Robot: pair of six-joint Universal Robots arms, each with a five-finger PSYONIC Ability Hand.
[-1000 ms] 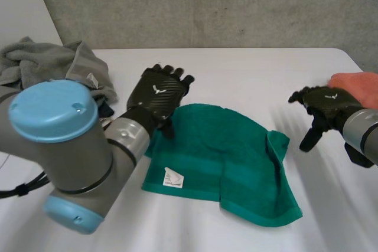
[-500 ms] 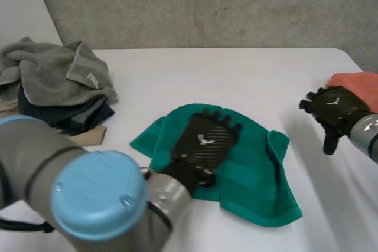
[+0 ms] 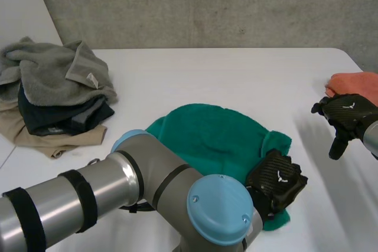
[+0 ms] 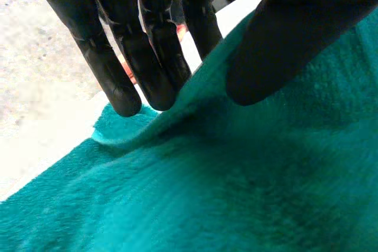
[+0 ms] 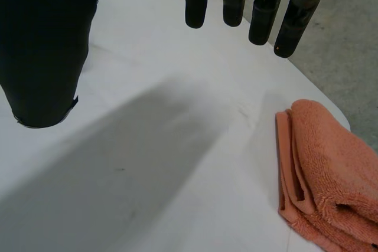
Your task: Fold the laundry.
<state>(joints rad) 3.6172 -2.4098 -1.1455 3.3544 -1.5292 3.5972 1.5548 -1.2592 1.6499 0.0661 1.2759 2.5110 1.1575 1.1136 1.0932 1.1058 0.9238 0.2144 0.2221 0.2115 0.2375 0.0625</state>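
Left wrist view: left hand [image 4: 295,22] appears to pinch the near right edge of the green towel [image 4: 236,193] between thumb and fingers; the towel lies mid-table. Capture the full edge thickness before carrying it across. Right hand [image 3: 347,110] hangs straight-fingered and empty beside the folded orange towel [image 5: 322,163].

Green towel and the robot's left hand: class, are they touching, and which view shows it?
Touching. In the left wrist view the left hand pinches a raised edge of the green towel, thumb on top and fingers behind it.
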